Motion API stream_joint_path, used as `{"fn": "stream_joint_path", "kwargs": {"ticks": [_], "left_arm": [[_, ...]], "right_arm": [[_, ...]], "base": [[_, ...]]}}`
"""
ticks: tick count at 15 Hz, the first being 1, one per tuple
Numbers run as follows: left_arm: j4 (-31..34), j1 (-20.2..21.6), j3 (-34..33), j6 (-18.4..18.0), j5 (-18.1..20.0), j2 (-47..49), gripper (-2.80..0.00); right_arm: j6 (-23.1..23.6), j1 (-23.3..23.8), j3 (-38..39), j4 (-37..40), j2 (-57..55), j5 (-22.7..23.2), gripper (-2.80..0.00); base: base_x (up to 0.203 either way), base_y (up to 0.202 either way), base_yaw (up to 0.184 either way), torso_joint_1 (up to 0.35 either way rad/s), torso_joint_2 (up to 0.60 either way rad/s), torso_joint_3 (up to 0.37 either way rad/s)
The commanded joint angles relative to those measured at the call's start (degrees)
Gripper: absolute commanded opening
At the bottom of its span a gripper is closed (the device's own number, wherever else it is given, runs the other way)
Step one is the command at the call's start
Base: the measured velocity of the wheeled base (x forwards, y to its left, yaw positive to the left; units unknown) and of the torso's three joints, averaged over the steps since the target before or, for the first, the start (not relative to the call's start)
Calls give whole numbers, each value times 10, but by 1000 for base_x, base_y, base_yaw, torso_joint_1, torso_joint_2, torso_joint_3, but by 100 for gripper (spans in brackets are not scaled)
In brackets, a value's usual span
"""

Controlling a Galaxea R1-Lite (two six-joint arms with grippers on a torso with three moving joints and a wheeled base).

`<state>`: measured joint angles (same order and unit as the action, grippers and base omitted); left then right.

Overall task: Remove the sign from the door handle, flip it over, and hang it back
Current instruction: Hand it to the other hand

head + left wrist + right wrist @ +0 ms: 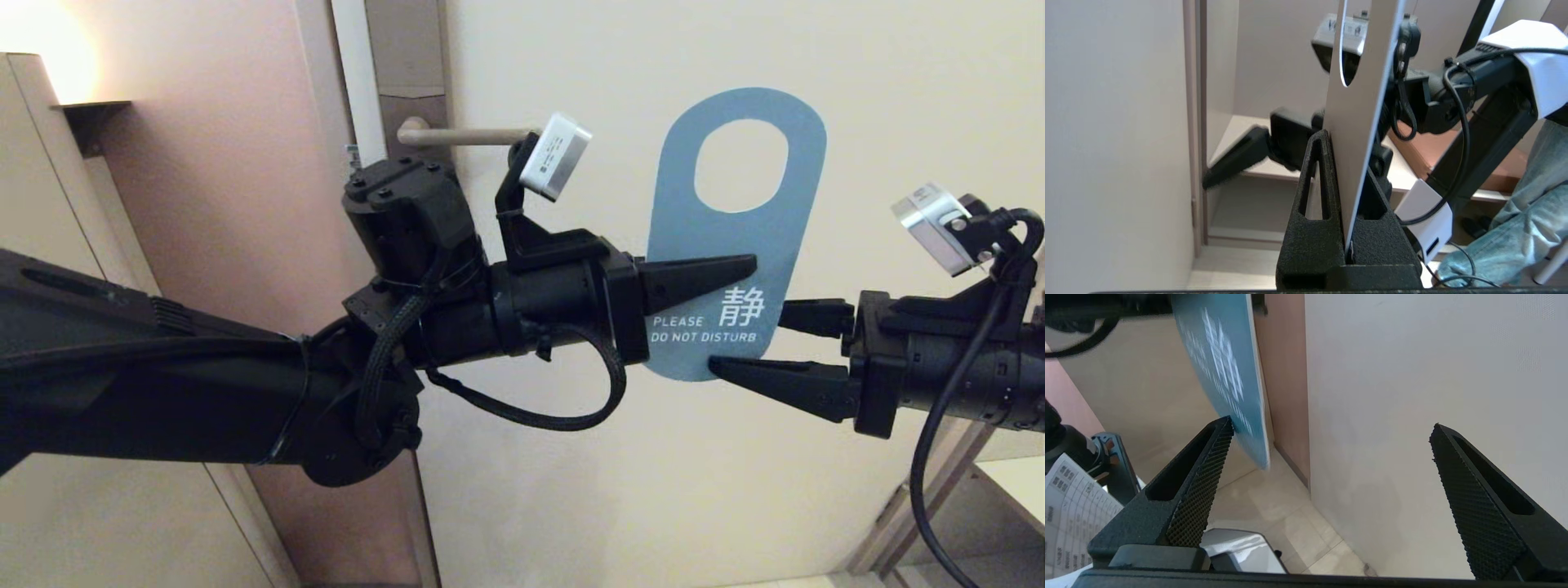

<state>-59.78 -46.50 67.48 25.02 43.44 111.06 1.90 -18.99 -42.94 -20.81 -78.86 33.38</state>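
So the flat teal-blue door-hanger card [718, 237] with the oval hole is off the door right now, held out in the air in front of the pale door with its "PLEASE DO NOT DISTURB" face toward the head camera. The left gripper [735, 265] has it pinched at the lower half, fingers clamped tight on the card's edge; you can see that clearly in the left wrist view [1347, 192]. The right gripper [747, 339] sits at the card's bottom corner on the other side with its fingers spread wide, holding nothing. The card's long axis is roughly upright, hole end on top. The slim beige-grey lever handle [465, 135] is up and to the left of the hole, well apart, behind the left arm's wrist camera. I'd guess the left arm does the rehang, since the hole has to travel left toward the lever's free end.
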Motion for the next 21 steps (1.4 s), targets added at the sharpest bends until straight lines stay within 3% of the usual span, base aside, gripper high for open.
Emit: {"fn": "stream_joint_path", "kwargs": {"ticks": [1, 4, 12, 21], "left_arm": [[-3, -3, -4, 2, 2, 1, -280], [-7, -3, -2, 12, 2, 8, -280], [-120, 1, -2, 89, 2, 56, -280], [-139, 3, 3, 96, 2, 70, -280]], "right_arm": [[0, 0, 2, -4, -2, 2, 0], [0, -1, 3, -4, -3, 2, 0], [-1, -1, 5, -36, -9, 38, 0], [0, -16, 0, -39, -9, 56, 0]], "base": [[0, 0, 0, 0, 0, 0], [0, 0, 0, 0, 0, 0], [0, 0, 0, 0, 0, 0], [0, 0, 0, 0, 0, 0]]}}
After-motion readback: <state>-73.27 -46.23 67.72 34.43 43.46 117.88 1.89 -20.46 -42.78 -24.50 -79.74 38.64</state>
